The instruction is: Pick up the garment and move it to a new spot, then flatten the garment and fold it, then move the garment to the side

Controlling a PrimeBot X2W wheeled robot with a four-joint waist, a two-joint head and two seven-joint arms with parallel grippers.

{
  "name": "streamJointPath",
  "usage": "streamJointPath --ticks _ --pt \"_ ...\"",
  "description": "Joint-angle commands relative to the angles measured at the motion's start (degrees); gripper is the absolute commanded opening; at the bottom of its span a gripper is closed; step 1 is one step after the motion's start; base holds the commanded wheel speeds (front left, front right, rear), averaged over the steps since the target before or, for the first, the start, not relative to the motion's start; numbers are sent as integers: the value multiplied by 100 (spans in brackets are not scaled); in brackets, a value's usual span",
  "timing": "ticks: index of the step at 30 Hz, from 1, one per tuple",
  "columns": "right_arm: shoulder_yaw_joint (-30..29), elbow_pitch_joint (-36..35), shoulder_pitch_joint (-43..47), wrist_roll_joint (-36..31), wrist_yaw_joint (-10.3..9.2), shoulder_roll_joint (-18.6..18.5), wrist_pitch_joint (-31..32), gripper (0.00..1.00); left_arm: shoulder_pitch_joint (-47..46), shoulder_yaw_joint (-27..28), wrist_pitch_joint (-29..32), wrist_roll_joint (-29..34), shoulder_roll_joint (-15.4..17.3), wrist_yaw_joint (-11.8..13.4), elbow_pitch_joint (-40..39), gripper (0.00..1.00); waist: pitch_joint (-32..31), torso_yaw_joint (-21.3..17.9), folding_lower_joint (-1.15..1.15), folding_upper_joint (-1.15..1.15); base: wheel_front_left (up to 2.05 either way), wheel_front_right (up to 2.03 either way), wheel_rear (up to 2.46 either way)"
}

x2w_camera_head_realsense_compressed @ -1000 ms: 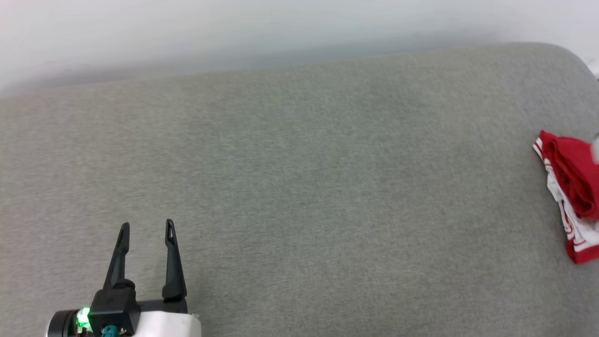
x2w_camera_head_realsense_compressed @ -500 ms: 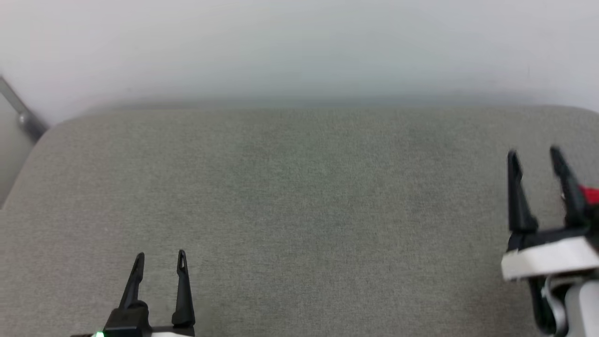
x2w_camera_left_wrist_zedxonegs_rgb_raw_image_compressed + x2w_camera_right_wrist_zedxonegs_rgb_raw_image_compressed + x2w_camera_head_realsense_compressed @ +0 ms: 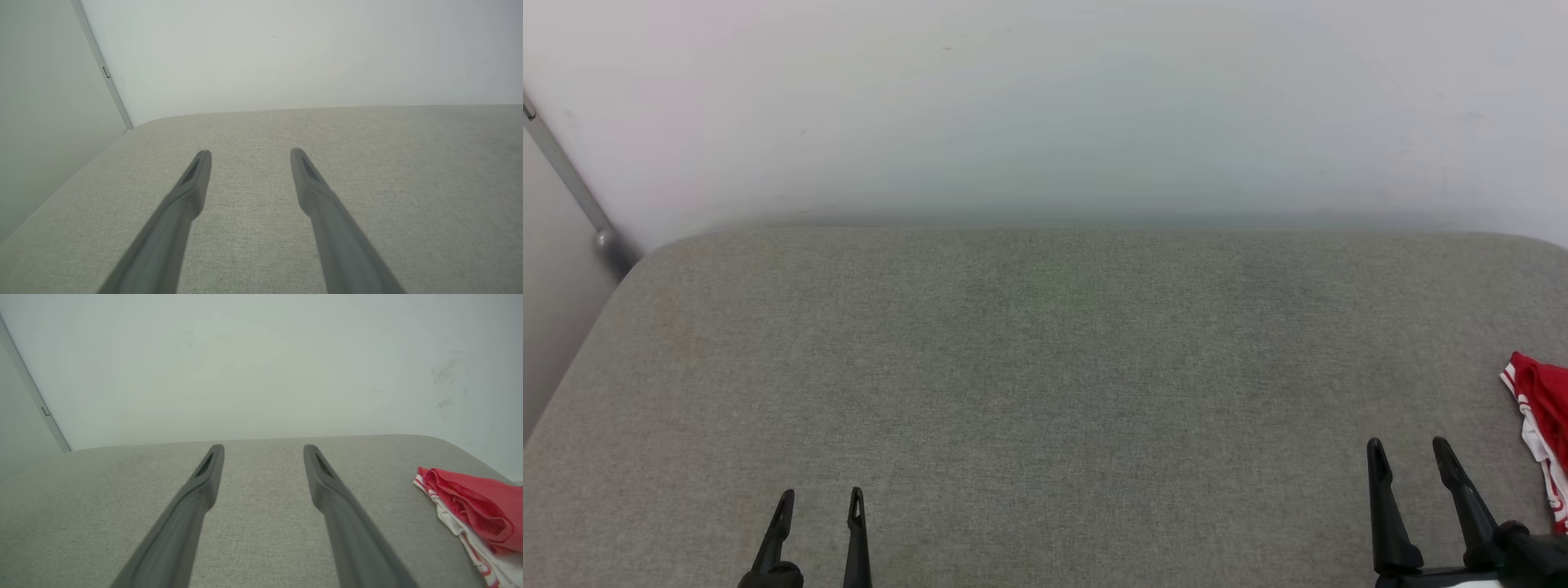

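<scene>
The garment (image 3: pixel 1543 425), red with white parts, lies folded in a small bundle at the right edge of the grey padded surface (image 3: pixel 1045 367); it is cut off by the frame. The right wrist view shows the garment (image 3: pixel 474 510) to the right of the fingers, apart from them. My right gripper (image 3: pixel 1410 447) stands open at the lower right, a little left of the garment, nothing between its fingers. At the lower left my left gripper (image 3: pixel 820 496) is open and empty over bare fabric. In its own view the left gripper (image 3: pixel 250 153) points toward the back wall.
A pale wall (image 3: pixel 1045 106) rises behind the padded surface. A slanted metal rail (image 3: pixel 572 192) runs down at the far left corner. The surface's left edge (image 3: pixel 572 384) drops off beside it.
The head camera has tilted and turned, so the whole picture shifted. My right gripper came into view, stood next to the garment half a second ago, and now sits lower, away from it. Both grippers stayed open.
</scene>
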Motion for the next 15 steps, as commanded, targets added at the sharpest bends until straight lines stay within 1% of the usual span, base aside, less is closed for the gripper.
streamJointPath --ticks 1,7,15 --pt "0 -40 59 41 -4 34 -9 100 96 1 -11 4 7 12 7 100 -3 -1 1 0 0 0 0" --pt "28 -205 253 140 -4 47 -9 100 97 -31 -11 -43 -7 -20 -32 100 -10 -6 1 0 0 0 0" --pt "95 -243 300 196 -4 47 -9 100 75 -40 -11 -108 -18 -66 -115 100 6 -14 1 0 0 0 0"
